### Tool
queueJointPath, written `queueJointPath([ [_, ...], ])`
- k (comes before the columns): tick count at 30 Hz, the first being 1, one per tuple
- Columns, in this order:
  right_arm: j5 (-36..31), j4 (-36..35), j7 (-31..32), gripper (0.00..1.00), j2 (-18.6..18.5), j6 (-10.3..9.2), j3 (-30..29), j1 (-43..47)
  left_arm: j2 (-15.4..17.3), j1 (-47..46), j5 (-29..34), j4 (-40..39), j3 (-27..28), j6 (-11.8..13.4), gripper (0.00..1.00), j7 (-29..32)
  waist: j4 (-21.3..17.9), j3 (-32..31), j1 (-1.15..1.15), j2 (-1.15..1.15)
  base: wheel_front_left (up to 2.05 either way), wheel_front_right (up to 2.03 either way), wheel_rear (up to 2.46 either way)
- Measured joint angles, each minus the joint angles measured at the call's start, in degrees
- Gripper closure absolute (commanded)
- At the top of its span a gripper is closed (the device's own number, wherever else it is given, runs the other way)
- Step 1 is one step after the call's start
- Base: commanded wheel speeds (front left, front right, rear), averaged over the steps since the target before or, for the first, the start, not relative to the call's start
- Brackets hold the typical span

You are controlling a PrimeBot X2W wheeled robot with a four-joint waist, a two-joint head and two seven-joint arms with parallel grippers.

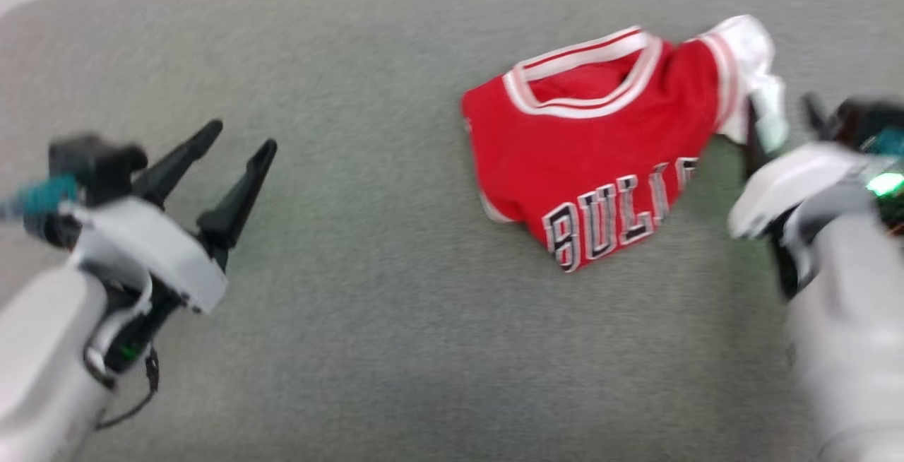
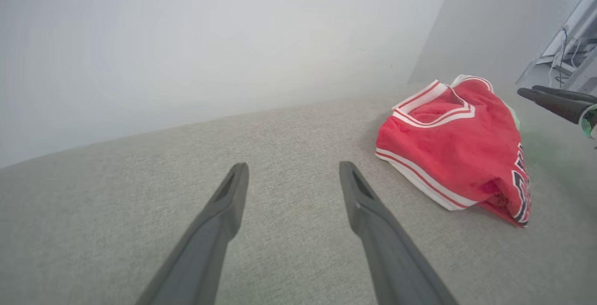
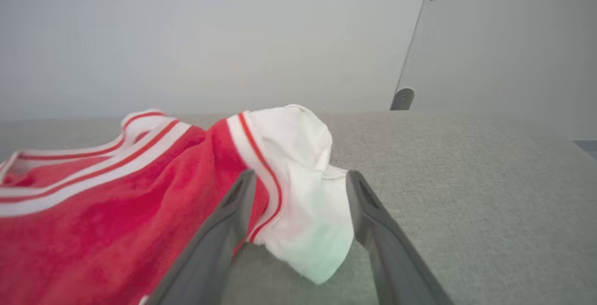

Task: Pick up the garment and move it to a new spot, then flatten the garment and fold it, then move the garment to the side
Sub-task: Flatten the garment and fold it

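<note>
The garment (image 1: 593,151), a red shirt with white striped collar and black "BULLS" lettering, lies crumpled right of centre on the grey table (image 1: 388,236). Its white sleeve (image 3: 303,193) bunches up at the right end. My right gripper (image 3: 302,174) is open, its two fingers on either side of that sleeve without pinching it; it is blurred in the head view (image 1: 780,119) and reaches in from the right edge of the left wrist view (image 2: 529,91). My left gripper (image 1: 240,137) hovers open and empty over bare table far to the left of the garment (image 2: 452,151).
The grey fabric-like tabletop stretches wide to the left and front of the garment. A pale wall stands behind the table's far edge. Furniture with cables (image 2: 569,53) sits beyond the table on the right, and a thin cable (image 3: 413,44) hangs down the wall.
</note>
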Motion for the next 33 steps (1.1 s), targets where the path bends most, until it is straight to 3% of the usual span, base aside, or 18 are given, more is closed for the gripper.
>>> queueJointPath([
  [6, 14.3, -17.9, -0.1, 0.0, 1.3, 0.0, 18.3, 16.8, 3.7, -9.4, -10.2, 0.1, -7.6, 0.0, 0.0, 14.9, -4.7, -1.8, 0.0, 0.0, 0.0, 0.0, 0.0],
  [10, 19.0, -32.3, 4.6, 0.0, 1.2, 0.01, 25.0, 27.2, 4.5, -14.6, -17.6, 2.5, -11.6, 0.0, 0.0, 25.8, -8.0, -2.0, 0.0, 0.0, 0.0, 0.0, 0.0],
  [15, 20.0, -46.6, 10.0, 0.0, 0.6, 0.0, 27.4, 35.5, 3.0, -19.2, -27.9, 6.9, -13.5, 0.0, 0.0, 37.6, -11.9, -1.5, 0.0, 0.0, 0.0, 0.0, 0.0],
  [20, 19.8, -55.7, 13.3, 0.0, 0.9, 0.0, 28.0, 39.2, 1.6, -22.3, -36.6, 11.7, -12.3, 0.0, 0.0, 46.5, -15.4, -0.2, 0.0, 0.0, 0.0, 0.0, 0.0],
  [33, 20.4, -63.5, 14.5, 0.0, 1.6, 0.0, 30.2, 41.3, 0.6, -24.6, -43.2, 18.8, -11.8, 1.3, 0.0, 56.2, -21.5, 5.8, 0.0, 0.0, 0.0, 0.0, 0.0],
])
